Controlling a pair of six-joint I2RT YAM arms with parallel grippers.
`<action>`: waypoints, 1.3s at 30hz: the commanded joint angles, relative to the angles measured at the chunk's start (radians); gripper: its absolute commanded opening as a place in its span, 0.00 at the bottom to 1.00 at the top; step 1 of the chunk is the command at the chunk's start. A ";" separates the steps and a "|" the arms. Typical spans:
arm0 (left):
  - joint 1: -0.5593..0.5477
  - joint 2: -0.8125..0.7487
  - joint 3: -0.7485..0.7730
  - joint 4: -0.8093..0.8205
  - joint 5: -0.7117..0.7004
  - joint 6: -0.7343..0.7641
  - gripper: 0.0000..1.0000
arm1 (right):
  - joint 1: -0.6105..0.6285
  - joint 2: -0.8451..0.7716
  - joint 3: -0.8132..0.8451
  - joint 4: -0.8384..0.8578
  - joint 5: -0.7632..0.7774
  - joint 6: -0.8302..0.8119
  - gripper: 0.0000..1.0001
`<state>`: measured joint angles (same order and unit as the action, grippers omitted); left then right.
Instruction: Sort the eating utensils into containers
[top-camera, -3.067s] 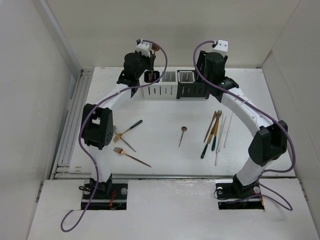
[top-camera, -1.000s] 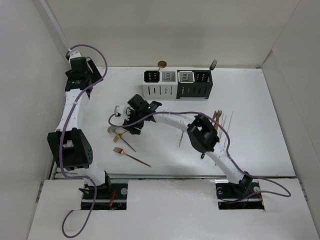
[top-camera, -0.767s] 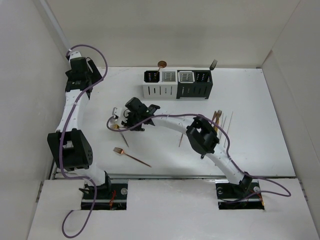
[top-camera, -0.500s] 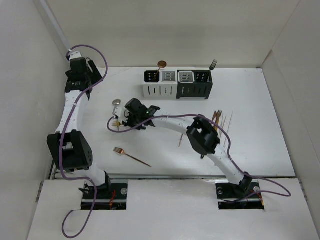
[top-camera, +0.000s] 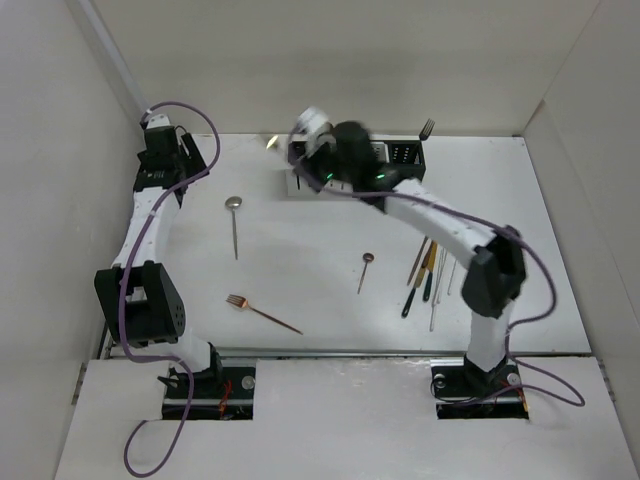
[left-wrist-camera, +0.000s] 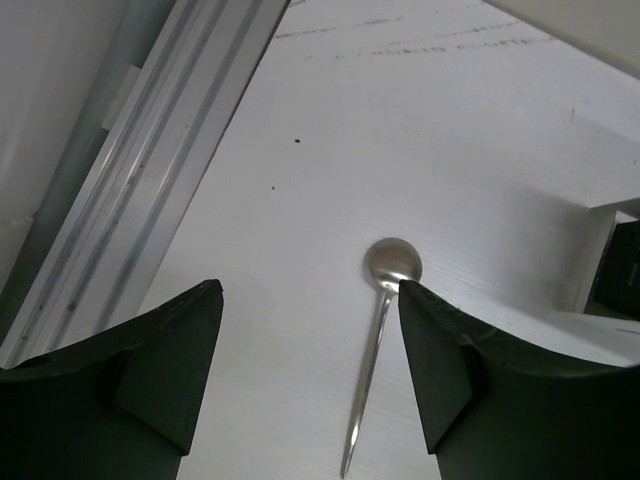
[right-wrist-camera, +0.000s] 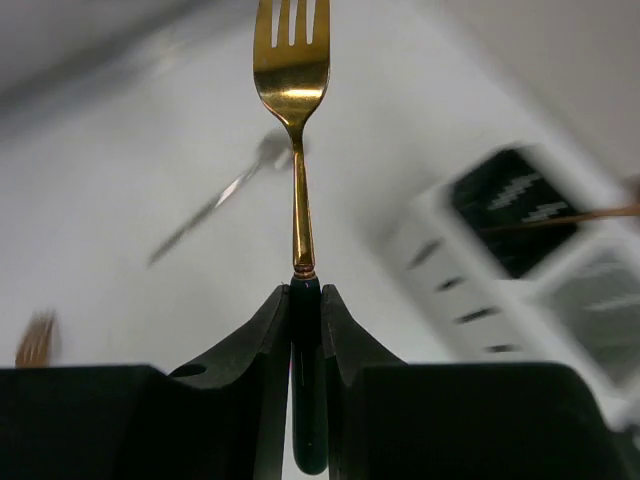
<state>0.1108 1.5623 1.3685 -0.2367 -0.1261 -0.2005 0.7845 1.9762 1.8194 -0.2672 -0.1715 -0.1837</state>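
- A gold fork (right-wrist-camera: 292, 150), black handle clenched low in the right gripper (right-wrist-camera: 305, 300), hangs near the containers (right-wrist-camera: 480, 290); such a slim grip could let it pivot and miss the opening.
- The left gripper (left-wrist-camera: 310, 300) gapes, empty, above a silver spoon (left-wrist-camera: 390, 268).

A gold, black-handled fork (right-wrist-camera: 292, 150) juts tines-first from the right hand (right-wrist-camera: 305, 305) near the containers (top-camera: 402, 154) — a dark fork (top-camera: 427, 128) stands upright in the rightmost. A silver spoon (top-camera: 234, 224), copper fork (top-camera: 262, 311), small spoon (top-camera: 364, 271) and loose bundle (top-camera: 430, 272) lie flat on the counter (top-camera: 320, 225)
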 joint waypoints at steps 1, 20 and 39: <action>0.001 -0.053 -0.029 0.005 0.029 0.052 0.68 | -0.236 -0.181 -0.122 0.340 0.022 0.340 0.00; -0.077 -0.005 -0.240 -0.055 0.092 0.164 0.72 | -0.487 -0.031 -0.310 0.715 0.724 0.523 0.00; -0.152 0.217 -0.195 -0.012 0.134 0.101 0.73 | -0.487 0.105 -0.241 0.623 0.722 0.481 0.00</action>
<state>-0.0448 1.7653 1.1229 -0.2703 0.0174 -0.0830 0.2996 2.0594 1.5253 0.3637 0.5495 0.3080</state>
